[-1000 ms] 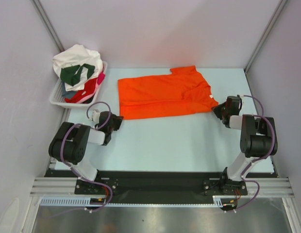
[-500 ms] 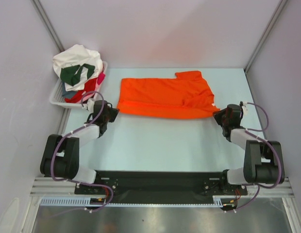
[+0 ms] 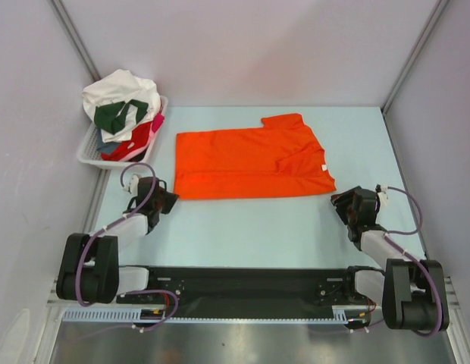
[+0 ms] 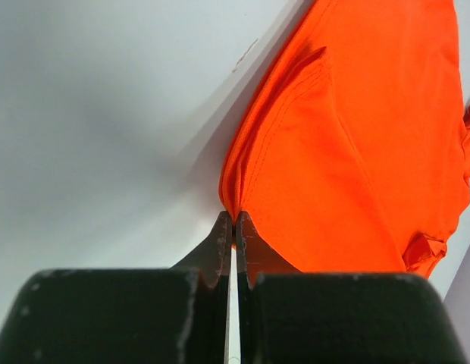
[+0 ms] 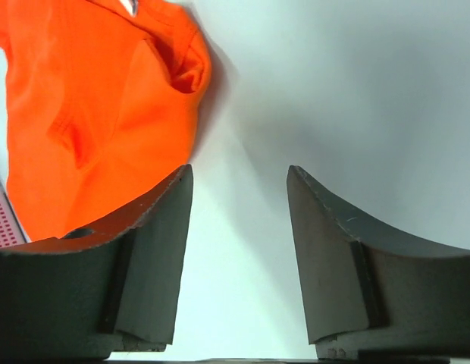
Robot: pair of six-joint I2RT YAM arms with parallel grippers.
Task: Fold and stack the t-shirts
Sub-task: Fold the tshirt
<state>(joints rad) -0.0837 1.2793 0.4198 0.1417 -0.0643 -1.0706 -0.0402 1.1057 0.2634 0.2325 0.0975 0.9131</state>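
Robot lab test cell, plain white walls (image 3: 242,53), aluminium corner posts (image 3: 77,45), pale blue table (image 3: 258,227), aluminium mounting rail (image 3: 83,290)

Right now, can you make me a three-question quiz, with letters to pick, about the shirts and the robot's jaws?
1. Where is the basket? A far left; B far right; C in the middle.
2. What colour is the flat shirt? A blue; B orange; C yellow.
3. What are the right jaws doing? A pinching the shirt; B holding the basket; C open, holding nothing.

Answers: 1 A, it sits at the far-left corner of the table in the top view. 2 B, it is bright orange in every view. 3 C, the right wrist view shows a wide gap with only table between them.
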